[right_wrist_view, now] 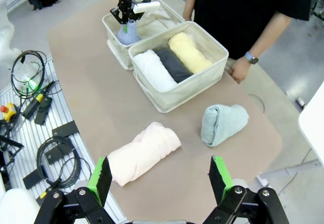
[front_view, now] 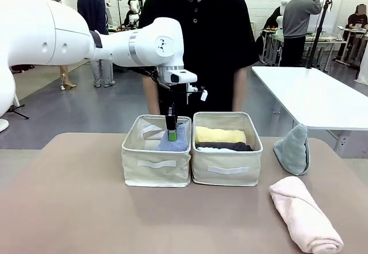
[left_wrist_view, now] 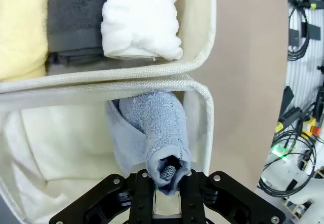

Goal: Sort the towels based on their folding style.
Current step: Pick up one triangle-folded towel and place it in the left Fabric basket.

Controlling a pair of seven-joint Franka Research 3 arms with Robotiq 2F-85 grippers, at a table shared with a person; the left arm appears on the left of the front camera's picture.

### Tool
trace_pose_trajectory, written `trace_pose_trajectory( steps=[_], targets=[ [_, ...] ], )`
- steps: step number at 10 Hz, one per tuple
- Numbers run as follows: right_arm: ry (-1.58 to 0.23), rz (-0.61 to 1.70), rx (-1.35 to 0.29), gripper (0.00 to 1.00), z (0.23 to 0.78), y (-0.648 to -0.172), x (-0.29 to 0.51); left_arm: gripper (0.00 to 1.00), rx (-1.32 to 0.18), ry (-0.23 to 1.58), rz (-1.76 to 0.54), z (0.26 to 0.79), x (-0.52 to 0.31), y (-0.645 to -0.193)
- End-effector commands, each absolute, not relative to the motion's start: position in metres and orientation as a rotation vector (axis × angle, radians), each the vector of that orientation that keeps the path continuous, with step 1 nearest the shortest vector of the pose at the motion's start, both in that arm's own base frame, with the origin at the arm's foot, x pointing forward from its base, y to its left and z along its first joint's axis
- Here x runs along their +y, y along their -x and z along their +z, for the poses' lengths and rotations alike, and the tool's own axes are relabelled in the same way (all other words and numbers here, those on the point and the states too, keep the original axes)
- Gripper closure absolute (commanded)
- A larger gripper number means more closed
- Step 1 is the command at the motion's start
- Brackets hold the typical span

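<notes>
My left gripper (front_view: 171,131) is shut on the tip of the light blue cone towel (left_wrist_view: 161,127), which hangs inside the left cream bin (front_view: 155,165), near the wall shared with the other bin. The right bin (front_view: 227,174) holds three rolled towels side by side: yellow (front_view: 219,134), dark grey (right_wrist_view: 173,64) and white (left_wrist_view: 142,19). On the table to the right lie the grey-green cone towel (front_view: 293,149) and, nearer me, the pink roll (front_view: 305,215). My right gripper (right_wrist_view: 161,176) hovers open high up, back from the pink roll (right_wrist_view: 144,153), holding nothing.
A person in a black shirt stands behind the bins, one hand (right_wrist_view: 238,72) resting at the table's far edge. Bare tabletop (front_view: 75,208) lies in front of the bins. Cables and a rack (right_wrist_view: 35,97) sit beside the table.
</notes>
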State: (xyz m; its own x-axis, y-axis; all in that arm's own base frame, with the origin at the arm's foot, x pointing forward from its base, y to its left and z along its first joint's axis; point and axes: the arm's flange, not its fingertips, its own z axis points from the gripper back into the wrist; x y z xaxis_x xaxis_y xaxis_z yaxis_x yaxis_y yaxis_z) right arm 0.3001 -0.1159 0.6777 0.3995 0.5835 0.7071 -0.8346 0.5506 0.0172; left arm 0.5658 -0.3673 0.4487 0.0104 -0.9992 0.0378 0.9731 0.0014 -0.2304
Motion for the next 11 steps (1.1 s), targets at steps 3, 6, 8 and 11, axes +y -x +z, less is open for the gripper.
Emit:
trace_pose_trajectory(
  steps=[3,6,8,11],
  targets=[
    [-0.422,0.935,-0.738,0.0,0.6722,-0.3014,-0.1143,0.34,0.188,0.135,-1.549,0.4222,-0.3801,-0.5595],
    [-0.422,0.935,-0.738,0.0,0.6722,-0.3014,-0.1143,0.0,0.171,0.134,-1.557,0.4267,-0.3777,-0.5578],
    [-0.422,0.935,-0.738,0.0,0.6722,-0.3014,-0.1143,0.07,0.184,0.133,-1.568,0.4258,-0.3775,-0.558],
    [-0.422,0.935,-0.738,0.0,0.6722,-0.3014,-0.1143,0.0,0.179,0.136,-1.57,0.4278,-0.3769,-0.5583]
  ],
)
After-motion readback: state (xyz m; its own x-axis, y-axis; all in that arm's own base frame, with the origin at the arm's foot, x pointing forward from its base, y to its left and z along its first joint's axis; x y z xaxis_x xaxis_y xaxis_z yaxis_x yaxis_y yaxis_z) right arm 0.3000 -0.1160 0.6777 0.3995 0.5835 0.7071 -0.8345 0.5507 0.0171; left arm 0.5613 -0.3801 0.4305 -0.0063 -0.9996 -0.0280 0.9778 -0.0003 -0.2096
